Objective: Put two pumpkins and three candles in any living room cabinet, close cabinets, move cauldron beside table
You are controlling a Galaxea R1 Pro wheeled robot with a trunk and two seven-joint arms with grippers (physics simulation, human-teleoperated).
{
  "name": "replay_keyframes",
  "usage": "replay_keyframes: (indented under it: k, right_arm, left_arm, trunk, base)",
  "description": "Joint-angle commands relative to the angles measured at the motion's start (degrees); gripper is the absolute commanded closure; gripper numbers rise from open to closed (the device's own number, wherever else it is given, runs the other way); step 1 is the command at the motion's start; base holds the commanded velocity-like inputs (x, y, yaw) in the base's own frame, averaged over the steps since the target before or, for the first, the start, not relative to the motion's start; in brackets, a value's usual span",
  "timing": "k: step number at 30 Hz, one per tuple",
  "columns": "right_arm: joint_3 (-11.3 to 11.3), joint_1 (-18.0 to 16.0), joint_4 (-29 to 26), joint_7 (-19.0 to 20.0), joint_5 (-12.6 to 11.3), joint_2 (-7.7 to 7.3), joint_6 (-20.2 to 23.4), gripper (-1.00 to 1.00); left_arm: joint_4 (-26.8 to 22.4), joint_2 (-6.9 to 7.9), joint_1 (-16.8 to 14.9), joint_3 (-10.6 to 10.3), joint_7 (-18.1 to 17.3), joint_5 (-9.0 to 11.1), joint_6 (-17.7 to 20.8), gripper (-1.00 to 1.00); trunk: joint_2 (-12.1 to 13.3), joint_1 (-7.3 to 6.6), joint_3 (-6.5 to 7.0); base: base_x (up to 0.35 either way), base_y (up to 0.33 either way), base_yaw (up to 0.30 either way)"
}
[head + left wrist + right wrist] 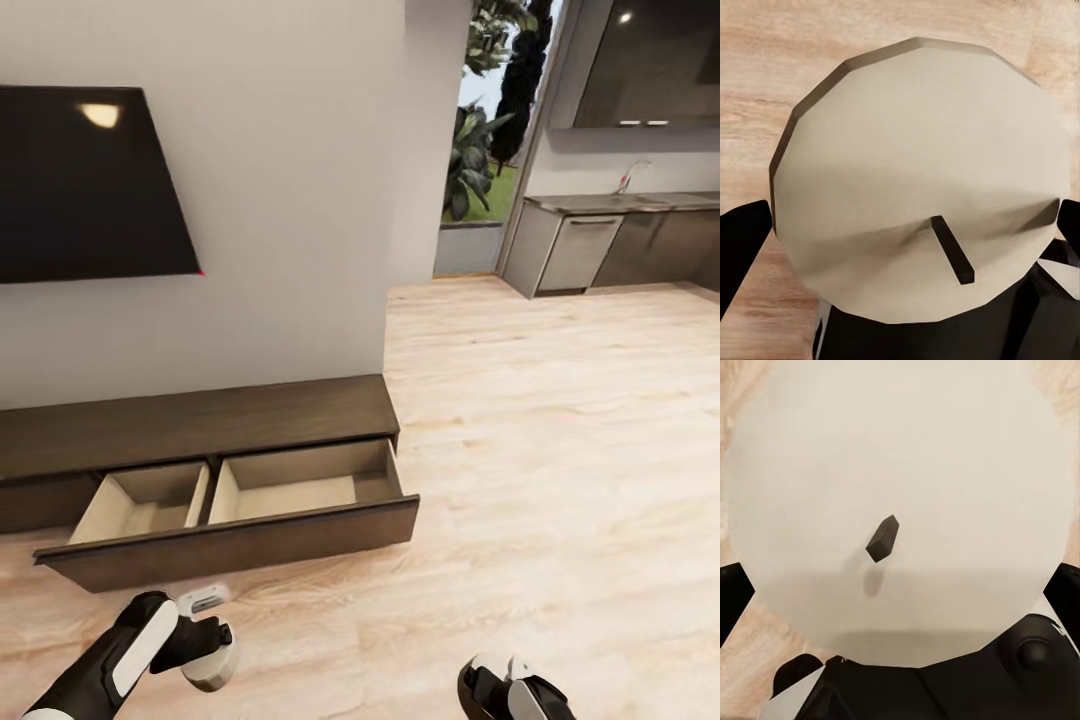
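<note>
Nearest the lens in each wrist view is the flat top of a candle. The left gripper [911,225] is clenched around a grey-tan candle [922,172], its black fingers [742,240] pressed to the candle's two sides and a short dark wick [952,250] lying on its top face. The right gripper [900,585] likewise grasps a second candle [900,502], paler in this light, with a stubby dark wick [881,540] near its middle. In the head view the left gripper [205,640] hangs low over the wood floor [560,480], just short of the cabinet [200,425], whose wide drawer [240,535] stands pulled out ahead of it, showing two pale beige compartments. The right gripper [515,690] sits well off to the side of the drawer. Above the cabinet hangs a dark television [85,185]; far beyond the right gripper is a kitchen counter [620,203].
</note>
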Motion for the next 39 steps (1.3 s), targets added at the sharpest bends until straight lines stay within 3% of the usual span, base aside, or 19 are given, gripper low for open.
replay_keyframes:
  k: [1, 10, 16, 29, 31, 35, 39]
  right_arm:
    - [0.0, 0.0, -0.01, 0.0, 0.03, -0.02, 0.0, 1.0]
    - [0.09, 0.0, -0.02, 0.0, 0.03, -0.05, -0.53, 1.0]
    - [0.25, 0.0, 0.06, 0.08, -0.04, -0.16, -4.21, 1.0]
    - [0.26, 0.0, -0.33, -0.09, -0.08, 0.42, -4.29, 1.0]
    - [1.43, 0.01, -0.55, -0.35, -0.08, 0.61, -3.99, 1.0]
    - [4.52, -2.65, -1.93, -1.24, -0.27, 1.14, 0.8, 1.0]
    - [5.22, -10.88, -5.37, -5.7, -0.28, 4.49, 12.67, 1.0]
  left_arm:
    - [0.0, 0.01, 0.0, 0.01, -0.02, 0.0, 0.0, 1.0]
    - [0.0, -0.02, 0.0, 0.04, -0.02, 0.0, 0.09, 1.0]
    - [0.0, -0.03, 0.0, 0.04, -0.01, 0.0, 0.11, 1.0]
    - [0.0, 0.06, 0.0, 0.04, -0.07, 0.0, 0.12, 1.0]
    - [0.0, 0.06, 0.0, 0.04, -0.08, 0.0, 0.15, 1.0]
    - [0.0, 0.27, 0.0, 0.44, -0.07, 0.52, 0.24, 1.0]
    - [-0.48, 0.42, 0.0, 2.68, -0.02, 0.76, 0.92, 1.0]
  trunk:
    - [0.0, 0.0, 0.0]
    - [3.61, -1.98, 1.62]
    - [6.01, -3.3, 2.69]
    - [11.23, -6.15, 5.03]
    - [12.03, -6.59, 5.39]
    - [13.64, -7.47, 6.11]
    - [15.24, -8.35, 6.82]
  base:
    - [0.003, 0.0, 0.292]
    - [0.0, 0.0, 0.257]
    - [0.0, 0.0, 0.027]
    - [0.0, 0.0, 0.001]
    - [0.0, 0.0, 0.0]
    - [0.0, 0.0, 0.0]
    - [0.0, 0.0, 0.0]
